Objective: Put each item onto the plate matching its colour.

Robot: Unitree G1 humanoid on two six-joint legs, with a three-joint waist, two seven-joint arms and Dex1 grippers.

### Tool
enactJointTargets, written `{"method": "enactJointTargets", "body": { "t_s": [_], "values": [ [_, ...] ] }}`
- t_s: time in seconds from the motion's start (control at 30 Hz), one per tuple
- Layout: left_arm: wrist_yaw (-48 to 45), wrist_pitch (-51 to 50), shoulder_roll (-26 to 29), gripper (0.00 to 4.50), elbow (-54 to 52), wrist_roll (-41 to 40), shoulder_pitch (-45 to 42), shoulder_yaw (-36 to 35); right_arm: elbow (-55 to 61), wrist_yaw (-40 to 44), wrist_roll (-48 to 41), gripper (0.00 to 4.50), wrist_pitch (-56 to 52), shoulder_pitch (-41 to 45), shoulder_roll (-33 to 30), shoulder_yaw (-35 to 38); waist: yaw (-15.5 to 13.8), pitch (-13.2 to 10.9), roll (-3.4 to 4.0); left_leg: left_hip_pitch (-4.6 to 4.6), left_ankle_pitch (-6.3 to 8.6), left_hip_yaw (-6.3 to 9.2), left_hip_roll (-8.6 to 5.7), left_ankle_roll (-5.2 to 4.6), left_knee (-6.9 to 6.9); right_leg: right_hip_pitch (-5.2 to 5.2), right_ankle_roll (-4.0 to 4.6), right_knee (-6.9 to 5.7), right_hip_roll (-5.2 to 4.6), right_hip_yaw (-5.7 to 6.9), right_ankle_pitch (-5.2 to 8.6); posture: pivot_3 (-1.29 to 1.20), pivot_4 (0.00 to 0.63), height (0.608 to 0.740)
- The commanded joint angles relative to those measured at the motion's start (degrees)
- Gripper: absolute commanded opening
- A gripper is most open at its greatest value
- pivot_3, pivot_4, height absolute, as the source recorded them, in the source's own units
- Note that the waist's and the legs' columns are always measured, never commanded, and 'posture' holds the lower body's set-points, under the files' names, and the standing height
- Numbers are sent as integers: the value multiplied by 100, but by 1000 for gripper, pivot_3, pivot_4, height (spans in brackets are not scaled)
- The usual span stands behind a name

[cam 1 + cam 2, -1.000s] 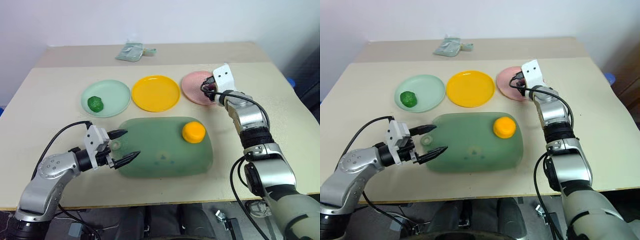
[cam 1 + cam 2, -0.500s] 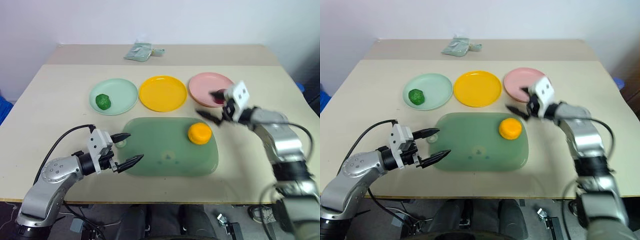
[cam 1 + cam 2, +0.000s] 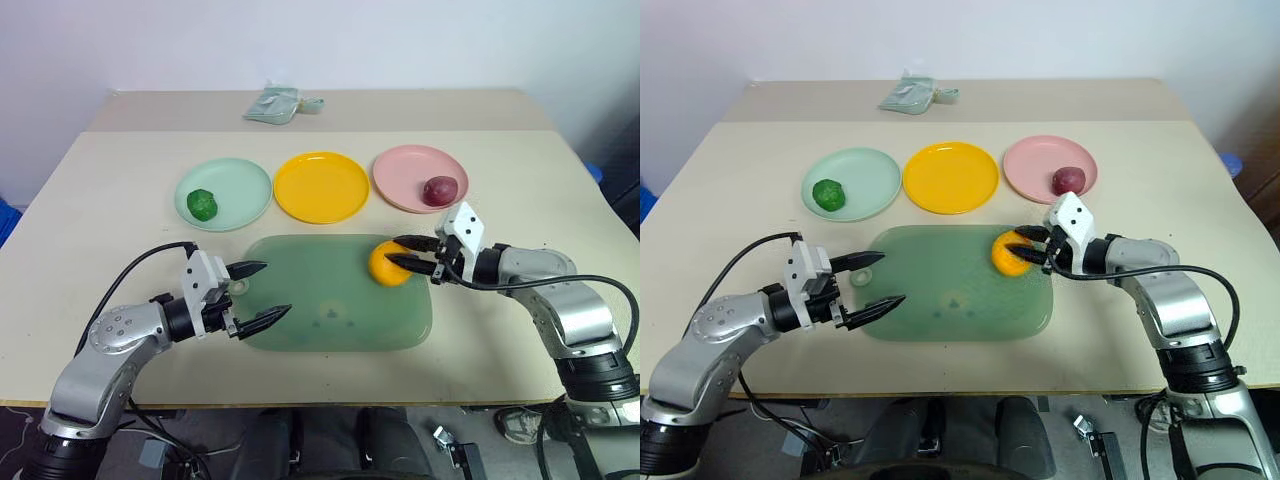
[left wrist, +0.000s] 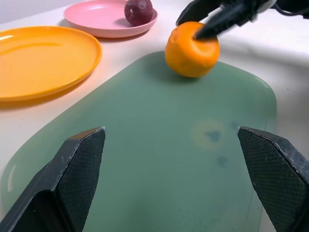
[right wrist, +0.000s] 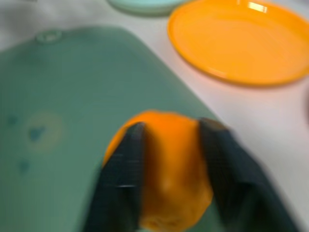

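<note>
**Last item not yet gripped, and the grip is the weak point**

The green tray [image 3: 335, 305] lies between the two grippers, with the orange toy [image 3: 387, 264] sitting on its far right corner. Beyond the tray, away from both sets of jaws, stand three plates in a row: the mint plate [image 3: 240, 180] carrying the dark green toy [image 3: 202, 204], the bare yellow plate [image 3: 321, 186], and the pink plate [image 3: 405, 165] holding the maroon toy [image 3: 438, 190]. Only the orange piece is left to sort.

The right gripper [image 3: 404, 251] has its jaws part closed over the orange toy, not yet gripping it; in the right wrist view the fingers [image 5: 123, 169] overlap it, with orange showing outside the left one. The toy looks smooth and round, so the main risk, as I judge it, is that it squirts out on the lift and rolls across the tray or off the table [image 3: 100, 200].

A smaller risk: the yellow plate lies beyond and to the left of the jaws, just beside the pink plate, so a short carry could drop the toy on a rim.

The left gripper [image 3: 258, 294] hangs with jaws wide apart and empty at the tray's near left corner, well clear of the toy.
</note>
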State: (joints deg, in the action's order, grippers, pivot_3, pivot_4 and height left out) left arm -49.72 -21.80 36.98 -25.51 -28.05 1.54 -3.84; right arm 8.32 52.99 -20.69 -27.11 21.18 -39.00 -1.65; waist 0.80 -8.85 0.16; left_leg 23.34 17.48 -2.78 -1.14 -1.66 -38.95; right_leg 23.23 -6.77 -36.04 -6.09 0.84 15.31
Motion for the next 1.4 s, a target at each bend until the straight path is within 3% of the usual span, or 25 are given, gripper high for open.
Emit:
{"method": "enactJointTargets", "body": {
  "t_s": [0.03, 0.23, 0.27, 0.33, 0.5, 0.73, 0.97, 1.1, 1.27, 1.4],
  "values": [
    [55, 128, 44, 4500, -155, 2, 117, -207, 51, -186, -124, 1171, -50, 275, 320, 5, 4, 0, 0, 0, 0, 0, 0, 0, 1, 1, 0, 0, 0, 0, 0, 0, 150, 740],
    [207, 156, 18, 4500, -205, 32, 238, -292, -457, -803, -5, 1171, -122, 1273, 1177, -45, 23, -5, 8, 5, -3, -2, 0, 5, 5, 16, 0, -6, 1, 0, 0, 0, 150, 740],
    [225, 155, 12, 4500, -238, 30, 263, -296, -542, -793, -121, 1397, -278, 1382, 1209, 19, -5, -5, 7, 7, -3, -2, -1, 5, 5, 15, 0, -5, 1, 1, 0, 0, 150, 740],
    [239, 163, 12, 4500, -287, 15, 318, -317, -459, -538, -286, 2030, -388, 1370, 1079, 54, -33, -4, 6, 8, 0, 0, -6, -1, 4, 12, 0, -3, -5, 5, 0, 0, 150, 740],
    [222, 191, 24, 4500, -303, -18, 354, -302, 248, 209, -394, 4451, -479, 680, 124, 73, -26, -4, 6, 13, 18, 1, -33, -31, 1, 6, 0, 2, -33, 10, 0, 0, 150, 740],
    [106, 216, -17, 4500, -147, 3, 121, -108, 388, 14, -14, 4451, -307, 86, -254, -26, 15, -4, 6, 5, 20, -14, -27, -35, -6, 4, -2, 0, -40, 29, -1, 0, 150, 740],
    [51, 200, -12, 4500, -70, 7, -26, -70, -30, -389, 451, 4451, -265, 59, -35, -288, -1, -4, 6, 6, 18, -13, -27, -31, -9, 2, -2, 1, -41, 33, -1, 0, 150, 740],
    [64, 182, 8, 4500, -143, -18, 50, -116, 62, -389, 386, 3259, -132, 165, 86, -195, 0, -5, 7, 6, 17, -12, -27, -29, -9, 2, -2, 1, -41, 37, -1, 0, 150, 740],
    [174, 173, -17, 4500, -227, -57, 217, -233, 65, -697, 205, 3104, -93, 748, 601, -10, 31, -6, 8, 7, 14, -12, -26, -25, -7, 6, -2, 0, -41, 41, -1, 0, 150, 740],
    [547, 243, -260, 4500, -164, -104, 290, -516, -1153, -1873, 805, 3104, -27, 1908, 1780, -363, 68, -6, 8, 7, 11, -12, -22, -19, -6, 8, -2, -3, -43, 59, -1, 0, 150, 740]
  ]
}}
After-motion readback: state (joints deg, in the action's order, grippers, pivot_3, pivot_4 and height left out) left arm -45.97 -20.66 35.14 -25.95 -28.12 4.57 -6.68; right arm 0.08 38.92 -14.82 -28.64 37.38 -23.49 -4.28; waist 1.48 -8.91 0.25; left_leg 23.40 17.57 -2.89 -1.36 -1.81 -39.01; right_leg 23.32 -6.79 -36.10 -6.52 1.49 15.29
